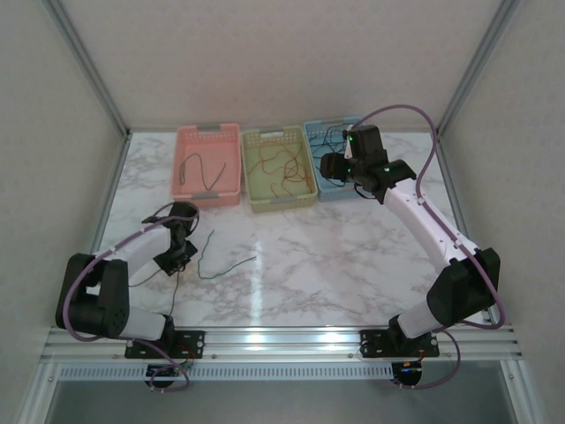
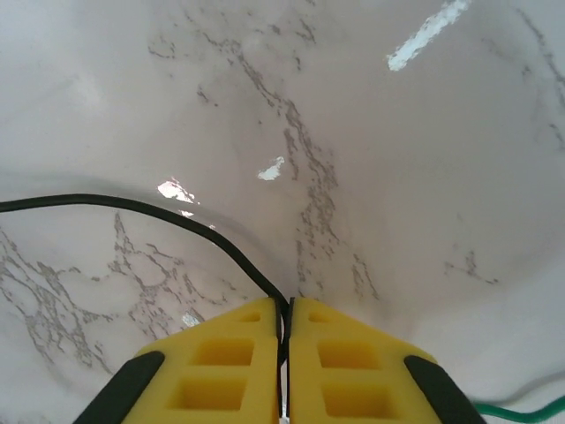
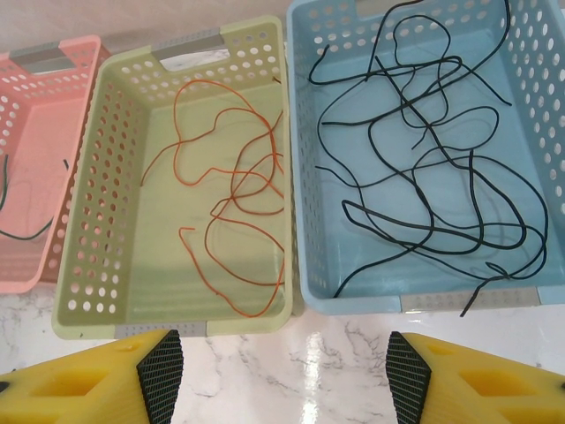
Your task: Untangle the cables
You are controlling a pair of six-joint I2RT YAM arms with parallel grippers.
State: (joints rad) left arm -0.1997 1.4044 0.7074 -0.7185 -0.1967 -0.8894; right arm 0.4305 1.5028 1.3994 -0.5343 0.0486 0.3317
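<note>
Cables [image 3: 424, 137] sorted by colour into baskets, two loose on the table [image 1: 353, 265].
Left hand [image 2: 284, 311] clamped on a black cable [image 2: 132, 206] at lower left of the top view, likely to draw it clear of the green cable [image 1: 228, 262] beside it. Right hand [image 3: 275, 371], fingers apart, hovers over the blue basket [image 3: 305, 177] of black cables; orange cables [image 3: 238, 203] lie in the green basket [image 3: 88, 221], one dark strand [image 3: 26, 237] in the pink basket [image 3: 44, 132].
</note>
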